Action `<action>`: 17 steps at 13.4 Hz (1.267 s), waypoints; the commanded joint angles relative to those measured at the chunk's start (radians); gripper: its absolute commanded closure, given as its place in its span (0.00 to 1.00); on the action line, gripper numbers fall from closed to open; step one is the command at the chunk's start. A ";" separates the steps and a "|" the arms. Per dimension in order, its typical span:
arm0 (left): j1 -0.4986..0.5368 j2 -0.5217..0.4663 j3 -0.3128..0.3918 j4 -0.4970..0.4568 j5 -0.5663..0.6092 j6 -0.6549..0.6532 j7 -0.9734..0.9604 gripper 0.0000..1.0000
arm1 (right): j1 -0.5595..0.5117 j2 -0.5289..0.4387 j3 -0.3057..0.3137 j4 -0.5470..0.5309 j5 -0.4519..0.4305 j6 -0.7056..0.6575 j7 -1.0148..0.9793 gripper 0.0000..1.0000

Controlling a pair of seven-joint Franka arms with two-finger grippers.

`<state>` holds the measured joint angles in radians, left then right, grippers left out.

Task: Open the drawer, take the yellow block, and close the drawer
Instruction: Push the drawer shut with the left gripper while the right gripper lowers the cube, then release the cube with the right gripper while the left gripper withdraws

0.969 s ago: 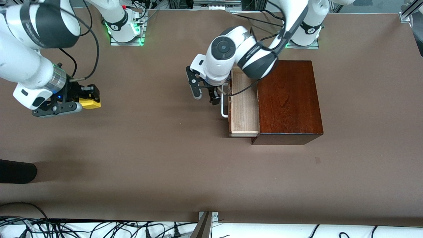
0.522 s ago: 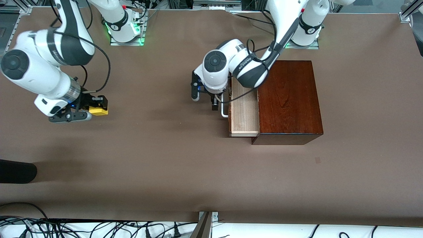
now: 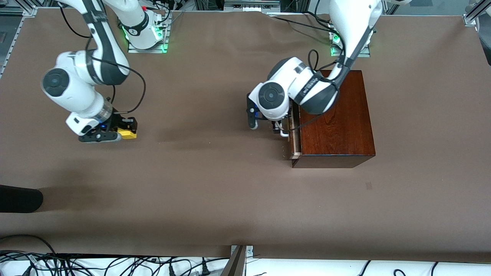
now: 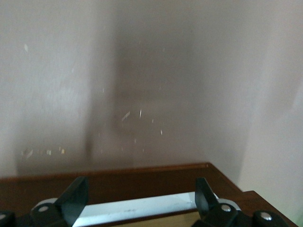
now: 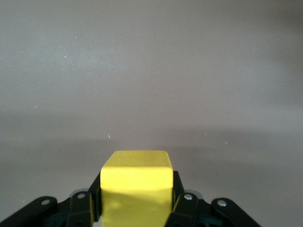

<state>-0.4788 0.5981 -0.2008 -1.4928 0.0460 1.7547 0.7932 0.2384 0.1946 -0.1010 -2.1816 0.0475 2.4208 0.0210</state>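
The yellow block [image 3: 128, 133] [image 5: 136, 184] sits between the fingers of my right gripper [image 3: 123, 132] [image 5: 136, 185], which is shut on it well above the brown table near the right arm's end. The mahogany box [image 3: 334, 115] stands at the left arm's end. Its drawer [image 3: 294, 145] sticks out only a sliver. My left gripper [image 3: 264, 126] [image 4: 140, 185] is open in front of the drawer, up against its dark front [image 4: 118, 182]. The white bar handle [image 3: 284, 133] [image 4: 137, 209] lies crosswise between its spread fingers [image 4: 75, 198].
A dark rounded object [image 3: 19, 198] lies at the table's edge toward the right arm's end. Cables [image 3: 115, 264] run along the edge nearest the front camera. Both arm bases [image 3: 144, 34] stand at the table's back edge.
The drawer has slid from wide open to almost shut, and my left gripper moved with it toward the box. My right gripper carried the yellow block toward the table's middle and lower.
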 commanded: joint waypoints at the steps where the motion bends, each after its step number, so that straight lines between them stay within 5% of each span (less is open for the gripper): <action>1: 0.054 -0.041 0.001 -0.006 0.026 -0.070 0.017 0.00 | -0.019 0.052 0.026 -0.032 -0.015 0.110 0.017 1.00; 6: 0.052 -0.082 -0.012 0.006 0.008 -0.067 -0.024 0.00 | -0.019 0.164 0.040 -0.037 -0.015 0.250 0.017 1.00; 10: 0.046 -0.249 -0.017 0.014 -0.006 -0.124 -0.392 0.00 | -0.025 0.186 0.040 -0.043 -0.015 0.254 0.019 1.00; 13: 0.130 -0.343 0.026 0.061 0.002 -0.239 -0.480 0.00 | -0.028 0.190 0.041 -0.043 -0.015 0.254 0.017 0.58; 17: 0.385 -0.354 0.024 0.175 -0.015 -0.262 -0.520 0.00 | -0.033 0.183 0.047 -0.041 -0.015 0.247 0.017 0.30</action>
<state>-0.1850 0.2240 -0.1642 -1.3772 0.0402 1.5143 0.3144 0.2286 0.3898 -0.0746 -2.2149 0.0476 2.6607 0.0253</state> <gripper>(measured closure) 0.000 0.405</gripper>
